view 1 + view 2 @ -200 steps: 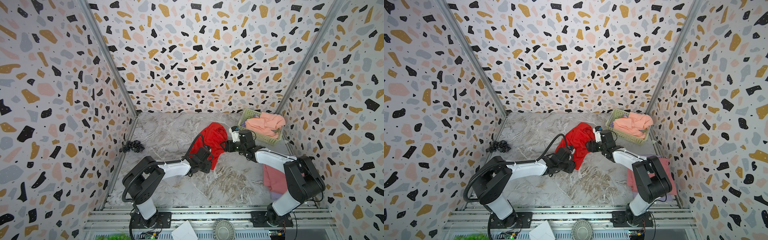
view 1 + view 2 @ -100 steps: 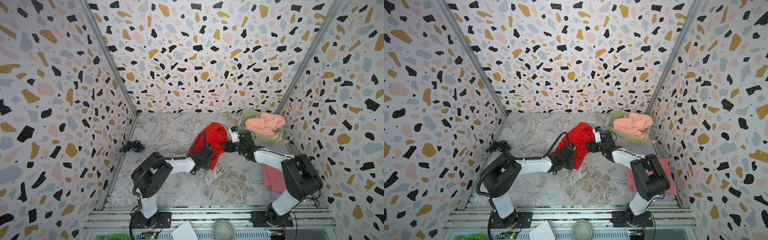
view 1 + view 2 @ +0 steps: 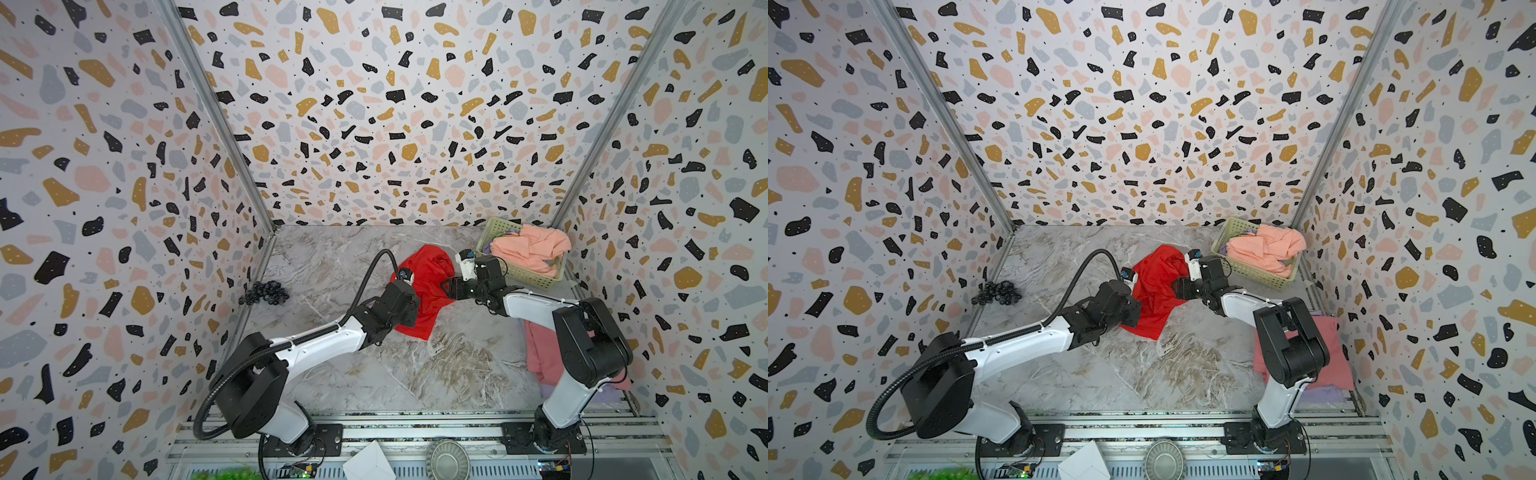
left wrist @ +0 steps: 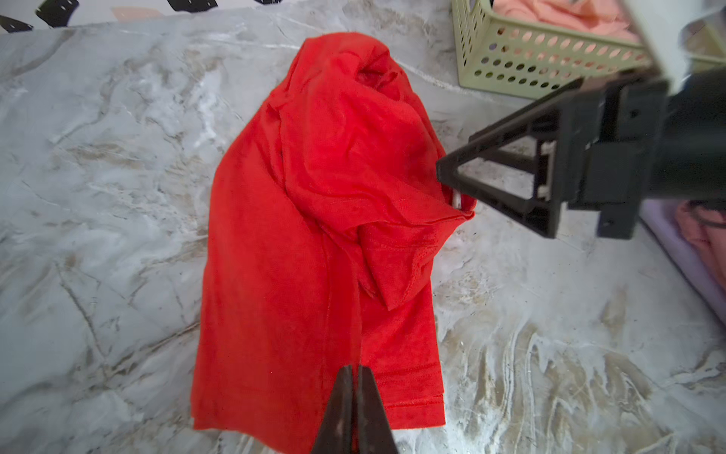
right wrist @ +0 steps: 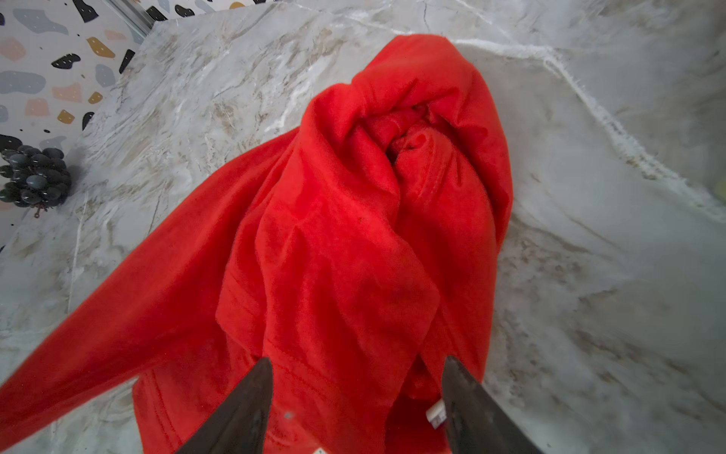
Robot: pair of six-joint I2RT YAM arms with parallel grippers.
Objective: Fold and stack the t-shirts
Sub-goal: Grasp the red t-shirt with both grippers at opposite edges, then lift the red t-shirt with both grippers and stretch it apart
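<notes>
Crumpled shirt (image 3: 424,286) on table (image 3: 332,374) mid-scene, toward far side. Left gripper (image 4: 354,377) at shirt's left edge, right gripper (image 5: 355,387) at its right edge. Basket (image 3: 534,274) in far right corner, right of shirt, another shirt (image 3: 528,249) heaped in it. Folded stack (image 3: 1325,357) on table at near right, behind right arm. Bead cluster (image 3: 266,292) at left wall, well apart from shirt

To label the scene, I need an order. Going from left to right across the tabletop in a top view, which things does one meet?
Bunch of dark grapes → left gripper → red t-shirt → right gripper → pale green basket with the peach-orange t-shirt.
</notes>
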